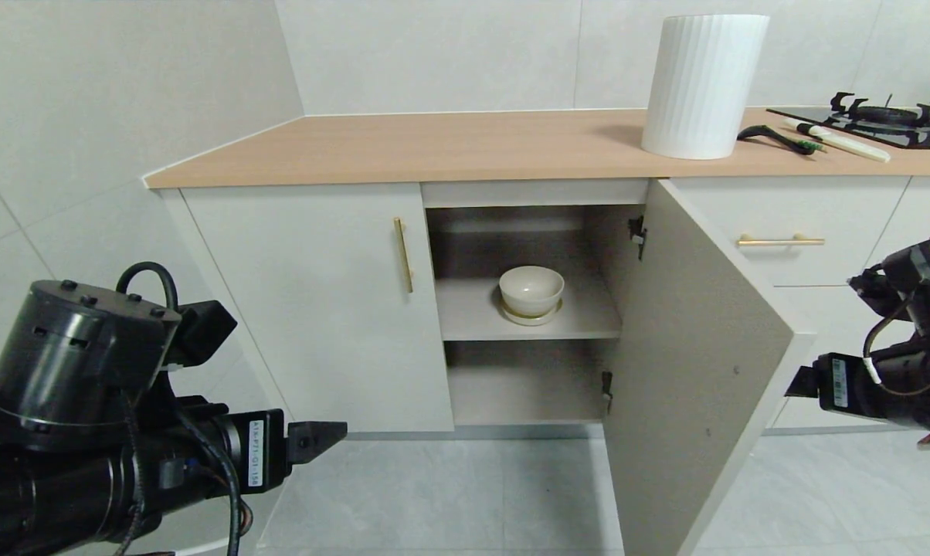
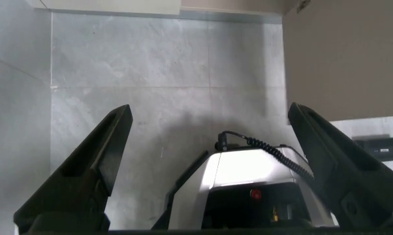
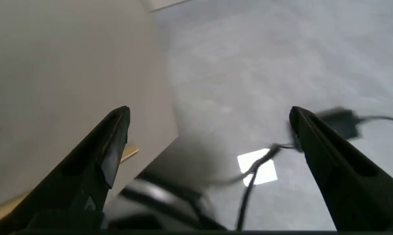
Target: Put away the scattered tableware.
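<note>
A cream bowl (image 1: pixel 531 289) stands on a small plate (image 1: pixel 530 315) on the middle shelf of the open cabinet (image 1: pixel 523 320). On the wooden countertop (image 1: pixel 434 147) at the right lie a black utensil (image 1: pixel 774 136) and a white-handled one (image 1: pixel 840 141). My left gripper (image 1: pixel 318 439) hangs low at the left, open and empty above the floor, with its fingers (image 2: pixel 102 156) wide apart. At the right, just beyond the open door, my right gripper (image 1: pixel 801 384) is likewise open and empty, its fingers (image 3: pixel 105 150) spread.
The cabinet door (image 1: pixel 689 347) swings out toward the right arm and stands close to it (image 3: pixel 66 85). A tall white ribbed cylinder (image 1: pixel 704 85) stands on the countertop, with a gas hob (image 1: pixel 890 120) at the far right. The lower shelf is bare, and a black box with cables lies on the grey tiled floor (image 1: pixel 449 494).
</note>
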Robot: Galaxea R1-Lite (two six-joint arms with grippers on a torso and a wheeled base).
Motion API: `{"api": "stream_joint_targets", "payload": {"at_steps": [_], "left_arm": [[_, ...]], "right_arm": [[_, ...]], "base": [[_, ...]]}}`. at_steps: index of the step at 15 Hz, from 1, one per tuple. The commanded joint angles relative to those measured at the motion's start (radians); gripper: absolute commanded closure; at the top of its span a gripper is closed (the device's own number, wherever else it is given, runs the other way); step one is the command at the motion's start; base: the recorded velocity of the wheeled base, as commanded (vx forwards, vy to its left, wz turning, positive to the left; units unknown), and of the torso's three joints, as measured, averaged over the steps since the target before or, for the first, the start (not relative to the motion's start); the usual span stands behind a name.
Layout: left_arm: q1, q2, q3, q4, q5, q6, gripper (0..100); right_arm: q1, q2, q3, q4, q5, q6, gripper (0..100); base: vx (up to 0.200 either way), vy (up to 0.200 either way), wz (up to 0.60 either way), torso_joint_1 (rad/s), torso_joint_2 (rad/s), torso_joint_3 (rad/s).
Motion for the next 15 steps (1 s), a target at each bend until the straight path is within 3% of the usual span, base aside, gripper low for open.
{"api": "stream_joint_targets", "payload": {"at_steps": [1,5,7,9,10,15], "left_arm": [[0.0,-0.001,0.0,0.0,0.0,0.001,0],[0.0,-0.006,-0.002,0.0,0.0,0.001,0],[0.0,-0.006,-0.002,0.0,0.0,0.001,0],[0.0,-0.004,-0.002,0.0,0.0,0.001,0],[0.0,-0.001,-0.002,0.0,0.0,0.001,0],[0.0,0.0,0.0,0.002,0.0,0.007,0]], "right_arm": [[0.085,0.022,-0.003,-0.003,-0.001,0.017,0],[0.194,0.119,-0.015,-0.12,0.005,0.034,0],[0.223,0.168,-0.042,-0.166,0.062,0.029,0],[0.227,0.2,-0.089,-0.161,0.108,0.029,0],[0.237,0.26,-0.173,-0.16,0.145,0.024,0],[0.264,0.397,-0.319,-0.167,0.147,0.024,0]], "base": [[0.0,0.0,0.0,0.0,0.0,0.0],[0.0,0.0,0.0,0.0,0.0,0.0],[0.0,0.0,0.0,0.0,0.0,0.0],[0.0,0.0,0.0,0.0,0.0,0.0],[0.0,0.0,0.0,0.0,0.0,0.0],[0.0,0.0,0.0,0.0,0.0,0.0]]}}
